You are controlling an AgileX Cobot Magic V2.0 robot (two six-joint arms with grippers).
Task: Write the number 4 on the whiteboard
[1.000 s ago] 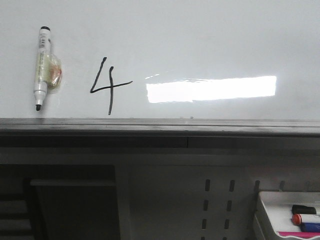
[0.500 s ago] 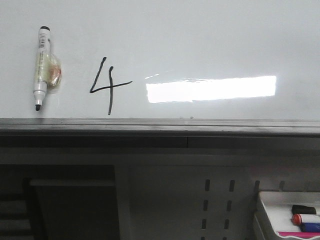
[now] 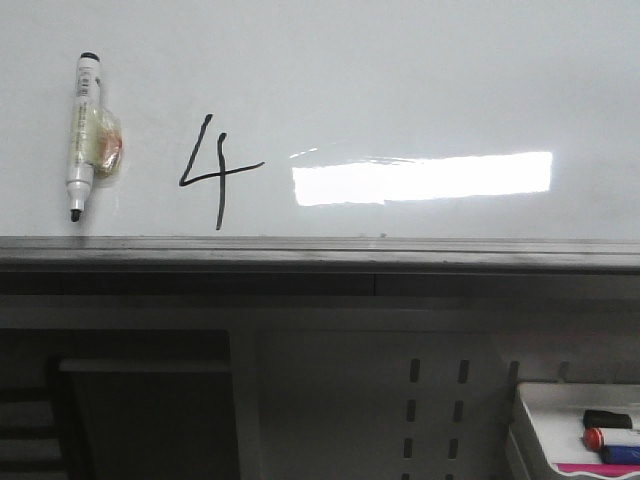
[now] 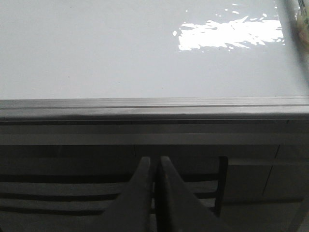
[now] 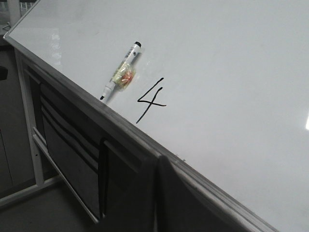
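Whiteboard is showing your finished 4; both grippers are sitting closed, empty; brushing it now risks smearing wet ink.

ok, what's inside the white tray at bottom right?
The white tray holds a marker with a black cap, one with a red cap and a white body, a blue one, and a pink strip along its front. The frame edge cuts off the rest.

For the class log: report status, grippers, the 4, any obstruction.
Left gripper shut, empty, below the board edge. Right gripper shut, empty. Number 4 complete on whiteboard. Marker stuck beside it, nothing obstructing.
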